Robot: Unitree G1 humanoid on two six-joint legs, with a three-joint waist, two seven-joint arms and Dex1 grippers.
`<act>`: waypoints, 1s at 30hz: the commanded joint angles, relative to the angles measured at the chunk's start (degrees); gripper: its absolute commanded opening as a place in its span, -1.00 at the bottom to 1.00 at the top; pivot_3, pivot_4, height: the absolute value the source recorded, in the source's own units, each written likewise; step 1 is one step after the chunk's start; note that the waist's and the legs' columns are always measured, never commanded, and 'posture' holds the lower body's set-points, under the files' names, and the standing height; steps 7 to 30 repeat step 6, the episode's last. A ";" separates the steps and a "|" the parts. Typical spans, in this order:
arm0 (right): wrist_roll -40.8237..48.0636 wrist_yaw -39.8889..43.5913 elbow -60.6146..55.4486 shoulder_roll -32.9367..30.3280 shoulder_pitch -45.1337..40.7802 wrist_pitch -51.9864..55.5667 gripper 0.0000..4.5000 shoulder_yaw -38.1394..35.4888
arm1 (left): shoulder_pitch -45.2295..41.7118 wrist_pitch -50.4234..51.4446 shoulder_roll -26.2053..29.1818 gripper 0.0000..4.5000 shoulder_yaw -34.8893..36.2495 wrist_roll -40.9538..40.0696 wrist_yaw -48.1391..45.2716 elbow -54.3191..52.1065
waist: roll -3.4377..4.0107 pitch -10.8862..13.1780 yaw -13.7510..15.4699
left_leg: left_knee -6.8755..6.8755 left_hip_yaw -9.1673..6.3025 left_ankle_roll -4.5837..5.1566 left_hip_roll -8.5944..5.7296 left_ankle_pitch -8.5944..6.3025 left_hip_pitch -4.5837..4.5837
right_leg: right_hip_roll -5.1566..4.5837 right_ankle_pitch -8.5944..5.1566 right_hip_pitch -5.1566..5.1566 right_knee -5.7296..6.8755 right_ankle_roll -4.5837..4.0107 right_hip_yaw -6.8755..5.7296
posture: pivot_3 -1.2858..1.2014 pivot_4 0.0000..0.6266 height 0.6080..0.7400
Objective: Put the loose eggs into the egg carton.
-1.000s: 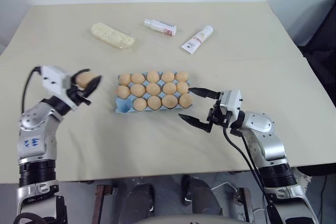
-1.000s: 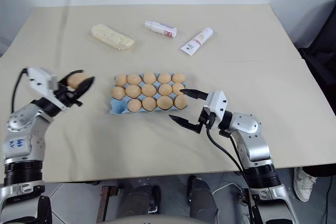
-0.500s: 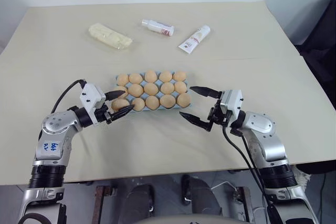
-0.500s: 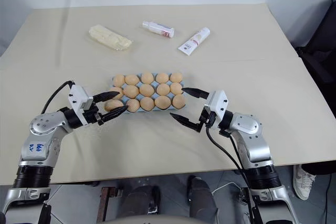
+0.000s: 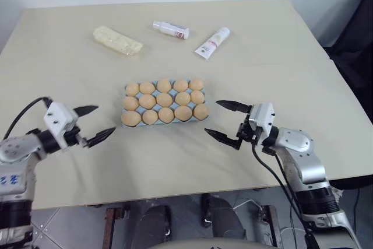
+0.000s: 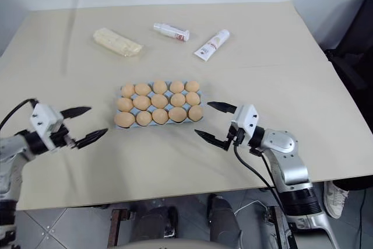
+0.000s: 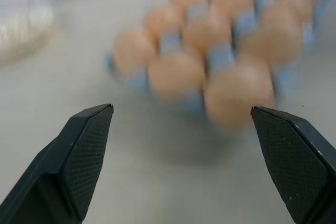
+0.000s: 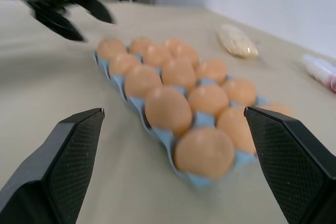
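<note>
Beige table [image 5: 280, 51] fills the scene, a pale wall behind it. Dead centre sits the blue carton [image 5: 125, 111], three rows of five, and every cup has a tan egg in it, eggs [image 5: 164, 100] packed edge to edge. No egg lies out on the bare tabletop. Left gripper [image 5: 93, 123] hovers off the carton's left end, well apart from it, fingers spread wide with nothing between them. Right gripper [image 5: 224, 119] hangs just beside the carton's right end, jaws also wide apart and empty, pointing in toward the eggs. From the right wrist, the carton runs away in a long line, the near egg [image 8: 204, 152] big in front. Far side of the table: a yellow wrapped block [image 5: 118, 40], a small white bottle [image 5: 171, 29] and a white tube [image 5: 212, 42], all well clear of the carton.
</note>
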 commanded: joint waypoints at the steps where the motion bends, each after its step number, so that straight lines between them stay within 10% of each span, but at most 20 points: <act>1: 1.09 0.79 -0.84 -0.66 -0.66 -0.40 1.00 -1.32 | 1.39 0.16 0.60 0.99 2.91 -1.59 0.90 -5.07 | 0.00 0.00 0.69 | 0.01 -0.09 -0.13 -0.01 -0.07 -0.02 | -0.03 0.00 0.03 -0.03 -0.01 -0.07 | 0.03 -0.52 1.00; 30: 1.10 1.29 0.86 -0.67 -1.89 -0.50 1.00 -1.85 | 6.31 1.14 -0.46 0.99 5.01 -1.73 2.56 -8.97 | 0.05 0.03 1.01 | 0.06 -0.06 -0.11 -0.01 -0.26 0.01 | -0.05 -0.01 0.05 0.00 -0.01 -0.02 | 0.03 -0.52 1.00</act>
